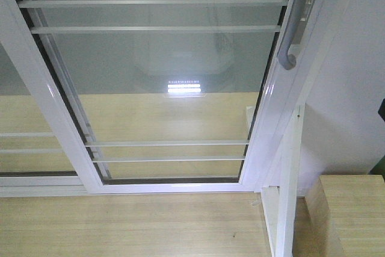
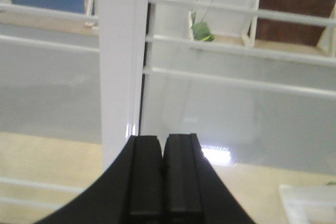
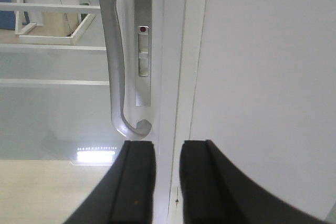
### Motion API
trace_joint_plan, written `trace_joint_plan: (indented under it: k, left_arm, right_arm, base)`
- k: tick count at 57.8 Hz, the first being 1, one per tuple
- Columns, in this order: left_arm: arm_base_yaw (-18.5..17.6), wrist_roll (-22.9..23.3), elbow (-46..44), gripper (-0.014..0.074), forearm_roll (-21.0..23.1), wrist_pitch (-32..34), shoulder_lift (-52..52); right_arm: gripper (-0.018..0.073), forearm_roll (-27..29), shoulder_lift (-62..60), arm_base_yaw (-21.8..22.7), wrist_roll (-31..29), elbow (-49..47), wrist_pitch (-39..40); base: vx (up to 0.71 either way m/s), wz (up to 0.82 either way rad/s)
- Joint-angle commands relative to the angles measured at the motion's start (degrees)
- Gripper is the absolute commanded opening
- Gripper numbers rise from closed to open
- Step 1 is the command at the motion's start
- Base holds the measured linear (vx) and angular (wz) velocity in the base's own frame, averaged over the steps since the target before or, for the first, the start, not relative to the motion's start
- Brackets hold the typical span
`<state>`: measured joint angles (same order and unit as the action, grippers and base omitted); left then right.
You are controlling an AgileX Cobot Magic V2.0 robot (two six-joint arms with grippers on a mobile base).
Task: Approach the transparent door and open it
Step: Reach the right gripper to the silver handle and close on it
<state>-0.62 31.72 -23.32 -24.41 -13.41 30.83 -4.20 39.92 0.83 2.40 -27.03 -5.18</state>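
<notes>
Left of the transparent door point(image 1: 168, 88) stands a second white-framed glass panel point(image 1: 24, 142), smooth and glossy, crossed by thin white bars. The left fingers point(image 2: 144, 177), flat matte black with straight ribbed edges, are pressed together and point level at the white upright stile point(image 2: 121, 66) on the door's left edge, clear of it. The door itself fills the middle of the front view: a tall clear pane in a shiny white frame, with slim horizontal bars near top and bottom and a ceiling light mirrored in the glass. Pale wood-grain floor point(image 1: 120, 221) runs below the door. On the door's right stile sits a curved grey metal handle point(image 3: 113, 61), its lower end hooked, beside a narrow lock plate point(image 3: 142, 45). The right fingers point(image 3: 136, 182), black and rounded, are spread with a narrow gap, aimed at the stile just below that handle; whether they touch cannot be told. Right of the door rise a plain white wall point(image 1: 349, 88), a slim white post point(image 1: 289, 179) and a light wooden block point(image 1: 355, 209).
</notes>
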Motion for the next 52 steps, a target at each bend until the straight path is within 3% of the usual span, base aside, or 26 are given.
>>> trace_joint_plan:
  k: [1, 9, 16, 34, 47, 52]
  left_arm:
    - [0.02, -1.51, -1.94, 0.0207, -1.25, 2.53, 1.14]
    - [0.02, -1.45, -1.94, 0.0366, -1.19, 7.01, 1.19]
    - [0.02, -1.45, -1.94, 0.0451, -1.19, 9.80, 1.19]
    - [0.02, -1.39, -1.94, 0.0461, -1.15, 9.69, 1.19]
    - [0.02, -1.39, -1.94, 0.0461, -1.15, 9.55, 1.19]
    - [0.02, -1.39, -1.94, 0.0461, -1.15, 9.55, 1.24]
  right_arm:
    - [0.0400, -1.18, 0.87, -0.12, 0.21, -1.84, 5.18]
    - [0.0513, 0.91, 2.96, -0.12, 0.37, -1.84, 4.23]
    - [0.0524, -0.70, 8.11, -0.17, -0.72, -1.84, 5.18]
    - [0.0522, -3.12, 21.53, -0.17, 1.39, -1.84, 26.95]
    - [0.0522, -16.48, 29.73, -0.17, 9.48, -7.16, 28.74]
    - [0.0522, -18.68, 33.10, -0.17, 11.85, -10.79, 29.51]
  base:
    - [0.00, 0.00]
    - [0.00, 0.00]
    - [0.00, 0.00]
    - [0.00, 0.00]
    - [0.00, 0.00]
    - [0.00, 0.00]
